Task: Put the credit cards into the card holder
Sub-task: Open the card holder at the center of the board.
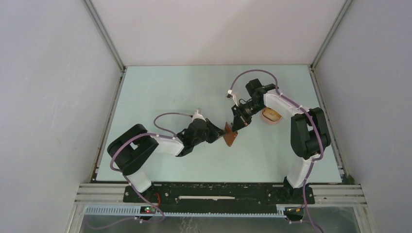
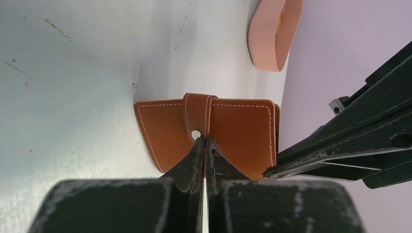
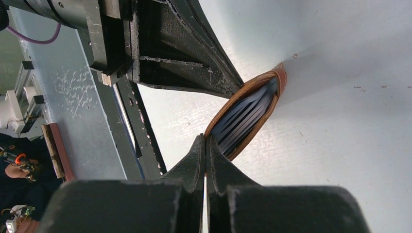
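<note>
Over the pale table [image 1: 170, 97], left gripper [image 2: 204, 140] and right gripper [image 3: 205, 139] pinch the card holder [image 2: 238, 131], fingers shut tight. Pink tray [image 2: 265, 43] sits at its two o'clock.

We're looking down into a plain booth. A pale mint-green worktop [image 1: 194, 87] fills the bottom of it, boxed in by a white back wall [image 1: 218, 29], a grey left wall [image 1: 48, 97] and a grey right wall [image 1: 374, 73]. Aluminium posts [image 1: 104, 34] run up from the two far corners. Along the worktop's near edge we've got a black mounting plate [image 1: 218, 192] sitting on silver rails [image 1: 99, 193], and just below that a slotted white cable strip [image 1: 209, 210]. The light is soft and even, the shadows faint. Up close now, the worktop shows small scuffs [image 2: 58, 30] and dark specks.
</note>
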{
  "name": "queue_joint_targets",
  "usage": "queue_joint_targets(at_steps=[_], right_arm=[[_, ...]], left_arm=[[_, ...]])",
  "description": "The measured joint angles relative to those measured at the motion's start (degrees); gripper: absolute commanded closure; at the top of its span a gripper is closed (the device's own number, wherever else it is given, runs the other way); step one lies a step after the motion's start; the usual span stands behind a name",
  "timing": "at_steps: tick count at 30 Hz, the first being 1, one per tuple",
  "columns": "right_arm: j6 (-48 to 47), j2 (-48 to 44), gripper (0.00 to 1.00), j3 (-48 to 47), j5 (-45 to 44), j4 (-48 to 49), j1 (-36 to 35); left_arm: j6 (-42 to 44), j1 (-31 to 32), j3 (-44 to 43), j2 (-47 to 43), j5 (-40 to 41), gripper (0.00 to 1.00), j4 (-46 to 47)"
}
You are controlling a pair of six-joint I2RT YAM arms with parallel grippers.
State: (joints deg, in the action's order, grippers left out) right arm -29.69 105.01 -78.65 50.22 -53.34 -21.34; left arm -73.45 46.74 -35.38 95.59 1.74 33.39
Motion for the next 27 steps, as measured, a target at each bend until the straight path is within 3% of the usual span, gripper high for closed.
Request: queue_joint_targets(at_steps=[10,19,23,27], right_arm=[[0.4,0.0,1.0,0.0,-0.4,0.3,0.4],[0.9,-0.2,1.0,0.7,0.0,0.5,1.1],[-0.6,-0.3,1.0,0.9,0.2,0.4,1.2],[-6.2,-1.6,0.97,1.8,1.7,-1.6,1.6]], left_arm=[[1.7,-0.6,1.1,1.1,-0.1,1.0,2.8],[6.9,-2.7,4.5,0.8,4.4,1.0,-2.3],[12.3,-3.0,8.2,-3.1,3.1,1.0,0.4],[21.5,-4.2,13.8,-12.3,-3.1,1.0,4.2]])
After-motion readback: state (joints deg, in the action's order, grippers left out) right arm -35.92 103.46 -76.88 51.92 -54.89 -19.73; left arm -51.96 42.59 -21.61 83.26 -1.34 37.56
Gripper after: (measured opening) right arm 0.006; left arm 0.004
